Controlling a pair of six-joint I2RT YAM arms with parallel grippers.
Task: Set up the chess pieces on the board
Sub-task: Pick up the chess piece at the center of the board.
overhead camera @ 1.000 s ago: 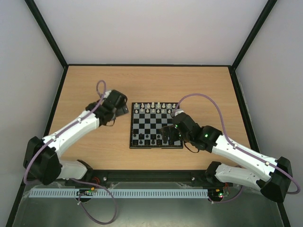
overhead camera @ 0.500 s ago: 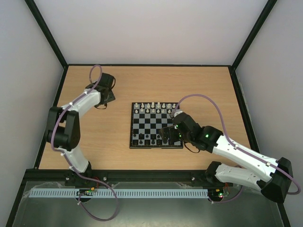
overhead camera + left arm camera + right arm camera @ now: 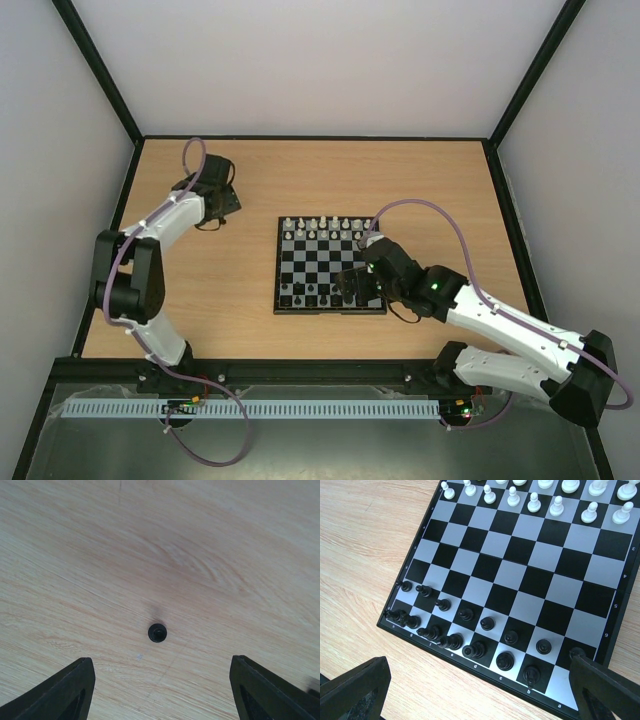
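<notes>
left gripper (image 3: pixel 160 692) fingers apart, rear parts cut off by the frame; a lone black piece (image 3: pixel 157 632) sits on the table (image 3: pixel 225 555) between them, untouched. right gripper (image 3: pixel 480 690) gapes wide over the board (image 3: pixel 545 555); chess pieces (image 3: pixel 466 614) crowd its near rows, one corner piece half hidden. rim letters (image 3: pixel 475 667) are barely legible.

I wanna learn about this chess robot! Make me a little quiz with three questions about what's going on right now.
1. True or false: the left hand is squeezing the lone black piece.
2. Where does that piece sit? A: on a white square. B: on the wooden table. C: between shut fingers.
3. Fill in the blank: the right hand hovers over the end of the board that holds the ___ pieces.

Key: 1 false, the hand is open and the piece sits loose between its fingers; 2 B; 3 black.
</notes>
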